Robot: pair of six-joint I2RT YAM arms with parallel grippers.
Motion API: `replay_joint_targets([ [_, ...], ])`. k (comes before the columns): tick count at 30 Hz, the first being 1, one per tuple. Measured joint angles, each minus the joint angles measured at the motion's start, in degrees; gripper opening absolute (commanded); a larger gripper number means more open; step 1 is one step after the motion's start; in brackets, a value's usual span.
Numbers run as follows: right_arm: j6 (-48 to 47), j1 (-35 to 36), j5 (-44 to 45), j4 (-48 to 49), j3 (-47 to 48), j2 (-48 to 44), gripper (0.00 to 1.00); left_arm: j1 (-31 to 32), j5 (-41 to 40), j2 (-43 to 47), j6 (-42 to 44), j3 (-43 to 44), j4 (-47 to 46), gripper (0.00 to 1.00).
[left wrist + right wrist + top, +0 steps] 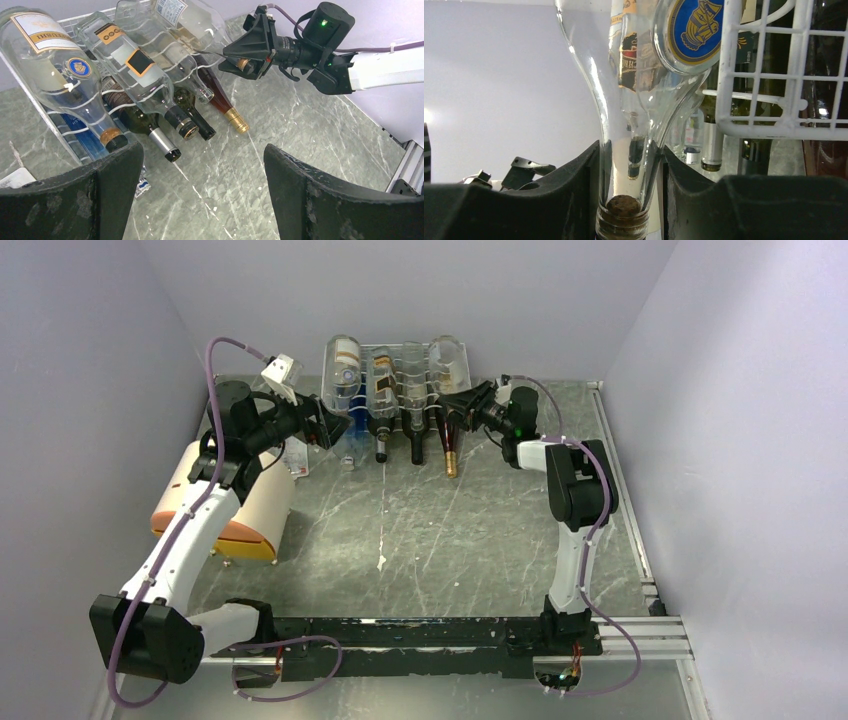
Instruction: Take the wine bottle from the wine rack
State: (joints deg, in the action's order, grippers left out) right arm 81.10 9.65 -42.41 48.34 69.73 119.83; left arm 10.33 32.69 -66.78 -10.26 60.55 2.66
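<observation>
Clamped by the neck in the right pincer (629, 172): the bottle (626, 120), at the right end of the rack's (774, 131) top tier. Lies base to the back wall, neck toward the near side, so probably pulls out along that line. Left pincer (200, 195) gaping, empty, farther off.

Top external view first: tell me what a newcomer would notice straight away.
The white wine rack at the table's far edge, crammed with bottles lying necks toward the arms, catches the eye first. The right pincer is shut on the corked neck of a clear bottle at the rack's right end, while the left pincer hangs open off its left end. A cream drum lies by the left arm.
</observation>
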Motion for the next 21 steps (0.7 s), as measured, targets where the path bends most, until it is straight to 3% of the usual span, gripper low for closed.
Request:
replay_joint_targets([
  [21,9.44,0.07,2.27,6.60,-1.25,-0.83,0.00,0.00,0.59,-0.52,-0.26,0.00,-0.37,0.93],
])
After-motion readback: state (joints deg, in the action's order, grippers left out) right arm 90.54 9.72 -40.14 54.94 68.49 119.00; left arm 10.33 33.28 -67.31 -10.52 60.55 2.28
